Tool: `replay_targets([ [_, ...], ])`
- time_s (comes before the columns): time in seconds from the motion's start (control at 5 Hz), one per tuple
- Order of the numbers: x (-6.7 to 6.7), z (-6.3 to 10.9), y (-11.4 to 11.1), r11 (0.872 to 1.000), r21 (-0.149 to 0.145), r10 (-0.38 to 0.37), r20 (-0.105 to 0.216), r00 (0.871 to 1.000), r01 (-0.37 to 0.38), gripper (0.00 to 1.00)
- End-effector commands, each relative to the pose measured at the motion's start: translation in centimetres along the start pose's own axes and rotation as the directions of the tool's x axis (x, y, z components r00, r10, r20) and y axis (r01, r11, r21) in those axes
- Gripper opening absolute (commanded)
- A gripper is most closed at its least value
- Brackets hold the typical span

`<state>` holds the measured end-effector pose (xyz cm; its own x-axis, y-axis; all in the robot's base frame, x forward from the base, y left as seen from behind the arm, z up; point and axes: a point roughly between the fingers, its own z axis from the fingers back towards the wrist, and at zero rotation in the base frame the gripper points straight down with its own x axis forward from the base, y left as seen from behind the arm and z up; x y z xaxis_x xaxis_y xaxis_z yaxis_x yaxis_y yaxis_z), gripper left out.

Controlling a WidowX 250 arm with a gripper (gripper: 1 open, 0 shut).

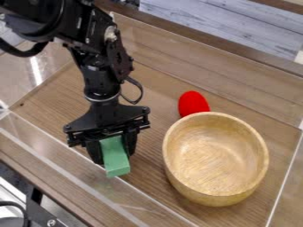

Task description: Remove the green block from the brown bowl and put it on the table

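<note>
**Green block out of the bowl, down at the tabletop in the gripper's grasp**

And here we are: the black gripper [109,142] points straight down over the wooden table [53,97], and the green block [113,155] sits right between its fingers [85,143]. The jaws are partly closed, pinched on the upper part of the block from either side, with only the lower end of the green body sticking out below the fingertips. The block's lower end is down at the table surface; whether it actually touches the wood or hangs just above it, the view does not settle.

To the right of the fingers, well clear of them, stands the brown bowl [217,191], a pale wooden one, upright, its inside bare. Beyond the fingers and to the right, just behind the bowl's far rim, sits a red object [193,104], rounded, partly hidden by that rim.

Nearer the camera than the fingers runs a clear plastic wall [71,191] along the table's edge, and the block shows just behind it. The arm [95,53] rises from the gripper toward the upper left.
</note>
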<state>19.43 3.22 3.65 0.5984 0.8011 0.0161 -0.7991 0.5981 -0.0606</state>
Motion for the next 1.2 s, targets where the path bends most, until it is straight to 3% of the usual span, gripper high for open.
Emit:
replay_targets([
  [0.0, 1.3, 0.9, -0.1, 1.0, -0.009, 0.019, 0.011, 1.0, -0.018, 1.0],
  [0.4, 1.7, 1.3, -0.5, 0.994, -0.023, 0.107, -0.011, 0.994, -0.108, 1.0],
  [0.8, 2.5, 4.1, -0.5, 0.993, -0.022, 0.114, -0.023, 0.993, -0.115, 1.0],
  [1.0, 2.9, 5.6, -1.4, 0.993, -0.036, 0.107, -0.043, 0.993, -0.108, 1.0],
])
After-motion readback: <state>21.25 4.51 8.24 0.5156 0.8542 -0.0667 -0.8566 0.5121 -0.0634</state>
